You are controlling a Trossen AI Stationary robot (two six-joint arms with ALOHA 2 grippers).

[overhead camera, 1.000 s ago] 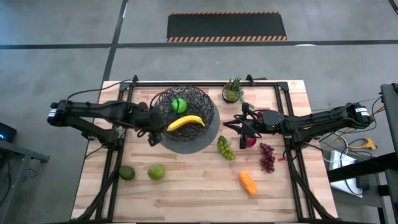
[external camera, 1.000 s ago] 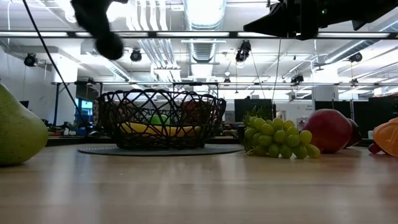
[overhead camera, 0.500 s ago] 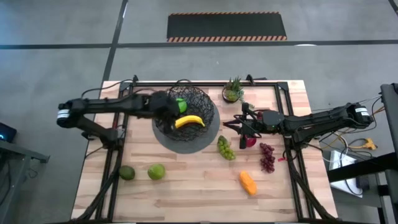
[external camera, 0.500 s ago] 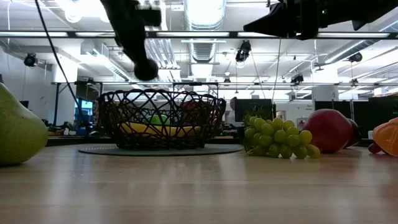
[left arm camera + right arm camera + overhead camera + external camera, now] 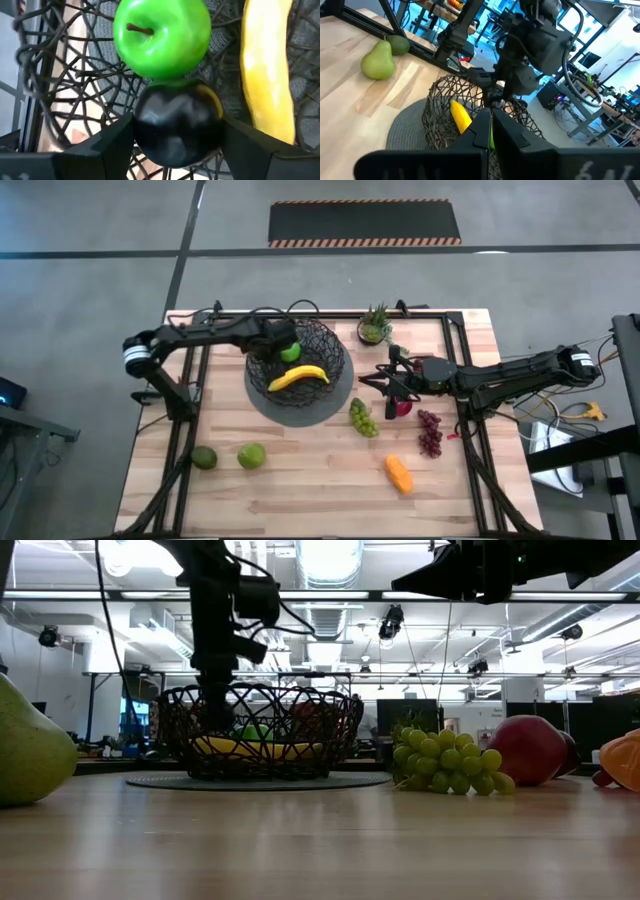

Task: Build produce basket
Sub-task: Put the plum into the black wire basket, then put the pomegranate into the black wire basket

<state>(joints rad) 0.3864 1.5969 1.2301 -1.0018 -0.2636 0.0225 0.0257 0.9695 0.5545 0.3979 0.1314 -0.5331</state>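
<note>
**A:** Where is the produce, and what are your grippers doing?

**B:** The left gripper (image 5: 273, 342) is down inside the basket (image 5: 335, 352), at its far left. Its fingers are opening on either side of a dark fruit (image 5: 175, 117), round and glossy. That fruit sits just beside the green apple (image 5: 162, 35), with the banana (image 5: 298, 377) lying to the right of them. The right gripper (image 5: 393, 388) hangs with its fingers together over the red apple (image 5: 404, 409), right of the basket.

**A:** How will that dark fruit handle?

**B:** You should expect it to be light, hard and slick, judging by the shine. It looks like a rigid toy shell, so it won't give under the pads. Your fingers are across its widest part, which is the right place. Any higher or lower and a ball like that is likely to squirt out.

**A:** And what's left on the table?

**B:** The green grapes (image 5: 363, 418) and purple grapes (image 5: 430, 432) look lumpy, so take them across the middle of the bunch. Take the orange piece (image 5: 399, 474) across its narrow width. Take the pear (image 5: 251, 455), at the near left, around its fat lower half.
</note>
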